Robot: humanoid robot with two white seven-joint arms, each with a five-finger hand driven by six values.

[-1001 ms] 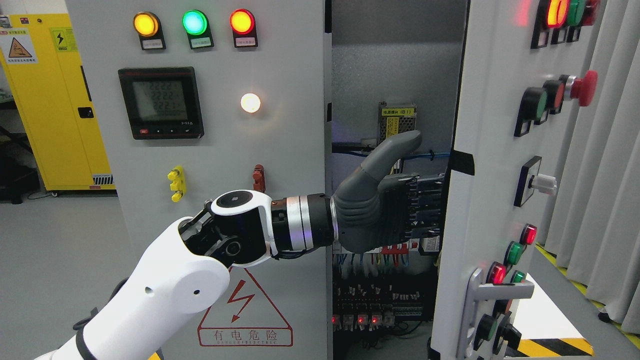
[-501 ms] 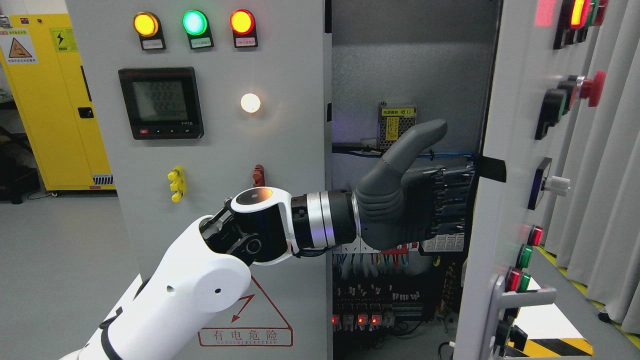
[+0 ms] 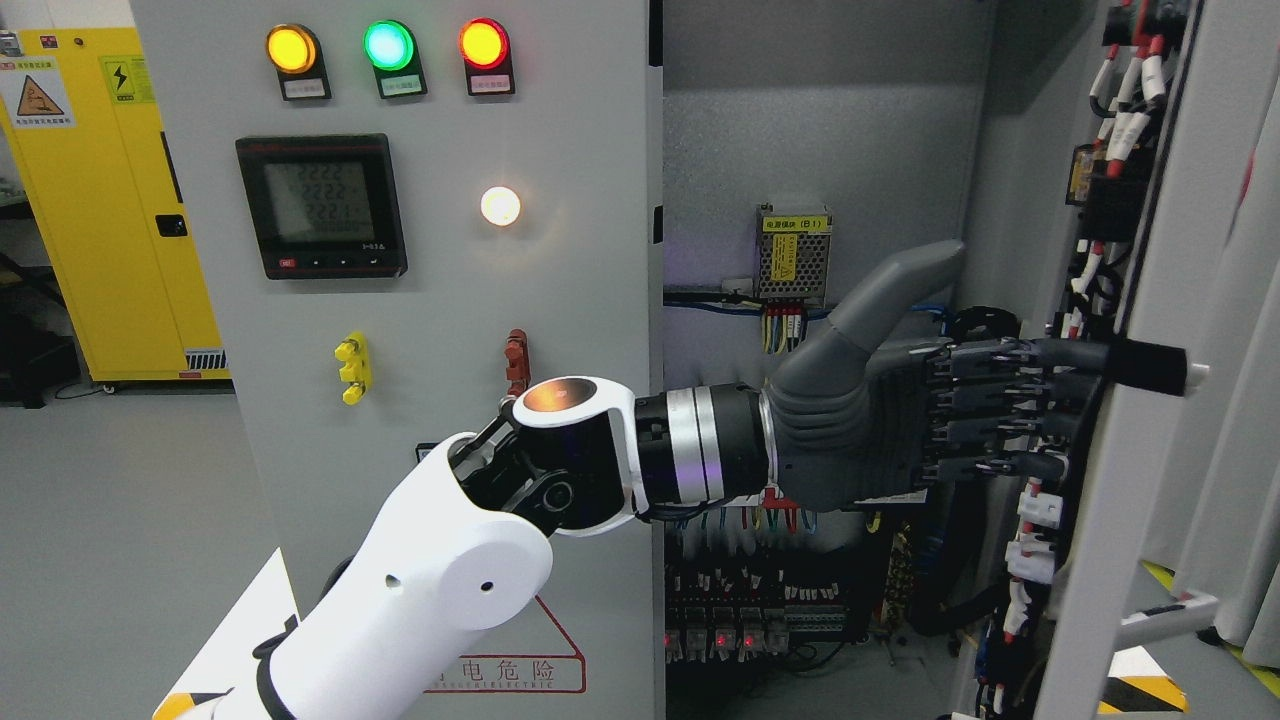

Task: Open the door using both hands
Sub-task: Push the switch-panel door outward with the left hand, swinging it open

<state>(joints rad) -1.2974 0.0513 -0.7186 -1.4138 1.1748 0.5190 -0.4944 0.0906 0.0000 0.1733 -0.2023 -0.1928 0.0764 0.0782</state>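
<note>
Amber lamp (image 3: 291, 48), green lamp (image 3: 388, 45) and red lamp (image 3: 482, 43) top the grey cabinet panel (image 3: 420, 300); yellow cabinet (image 3: 110, 200) at frame left.

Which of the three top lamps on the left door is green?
The middle lamp; the yellow lamp sits to its left, the red lamp to its right.

Left hand (image 3: 900, 420) reaching from closed left door (image 3: 430, 300) across open cabinet interior (image 3: 810, 150) to swung-out right door (image 3: 1150, 400) at right
</note>
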